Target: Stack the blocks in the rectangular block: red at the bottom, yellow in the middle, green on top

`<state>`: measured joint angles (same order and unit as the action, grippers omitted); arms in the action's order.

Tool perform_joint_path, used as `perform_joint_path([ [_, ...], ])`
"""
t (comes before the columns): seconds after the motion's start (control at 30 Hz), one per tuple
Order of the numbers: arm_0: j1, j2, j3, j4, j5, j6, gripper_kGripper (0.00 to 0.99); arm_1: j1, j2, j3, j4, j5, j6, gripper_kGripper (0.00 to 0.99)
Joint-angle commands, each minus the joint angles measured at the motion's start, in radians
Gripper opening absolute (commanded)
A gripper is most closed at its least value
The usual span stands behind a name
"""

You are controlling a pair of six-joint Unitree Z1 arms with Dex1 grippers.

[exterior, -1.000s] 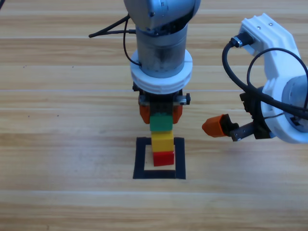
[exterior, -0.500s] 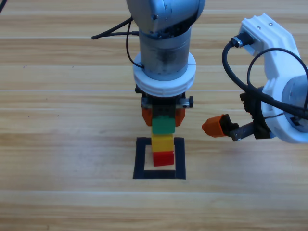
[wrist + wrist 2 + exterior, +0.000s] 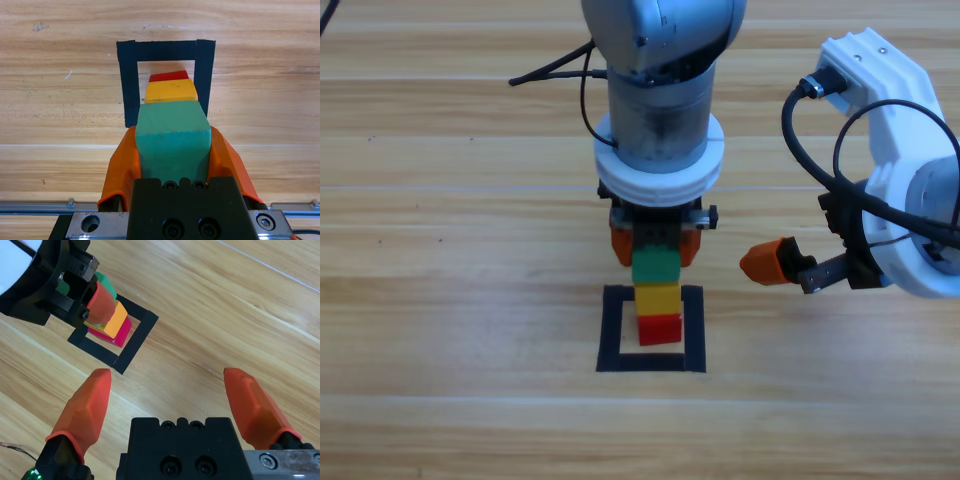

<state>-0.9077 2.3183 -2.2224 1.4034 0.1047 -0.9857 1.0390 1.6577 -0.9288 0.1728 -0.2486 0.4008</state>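
The red cube [image 3: 660, 328] sits inside the black tape outline [image 3: 612, 330] with the yellow cube [image 3: 658, 298] stacked on it. My left gripper [image 3: 655, 248] comes down from above, shut on the green cube [image 3: 656, 267], which is directly over the yellow one; whether they touch I cannot tell. In the left wrist view the green cube [image 3: 172, 145] fills the space between the orange jaws, with the yellow cube [image 3: 170, 91], the red cube [image 3: 169, 76] and the tape outline [image 3: 129, 85] beyond. My right gripper [image 3: 175, 400] waits open to the right of the stack.
The right gripper [image 3: 775, 263] hovers a short way right of the tape outline, its cable looping above it. From the right wrist view the stack [image 3: 116, 320] and the left gripper's finger [image 3: 102, 302] show at the upper left. Bare wooden table [image 3: 440, 300] lies around.
My left gripper has moved slightly down with the green cube, closing the gap over the yellow cube. The right arm has held still.
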Motion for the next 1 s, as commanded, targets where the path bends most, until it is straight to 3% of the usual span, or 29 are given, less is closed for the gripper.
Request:
perform_joint_path([
  [0.03, -0.02, 0.05, 0.029, 0.005, -0.006, 0.001, 0.0, -0.025, 0.011, 0.027, -0.041, -0.001, 0.007, 0.99],
  [1.0, -0.022, 0.064, 0.01, 0.002, -0.006, -0.004, 0.0, -0.025, 0.014, 0.027, -0.042, -0.001, 0.007, 0.99],
])
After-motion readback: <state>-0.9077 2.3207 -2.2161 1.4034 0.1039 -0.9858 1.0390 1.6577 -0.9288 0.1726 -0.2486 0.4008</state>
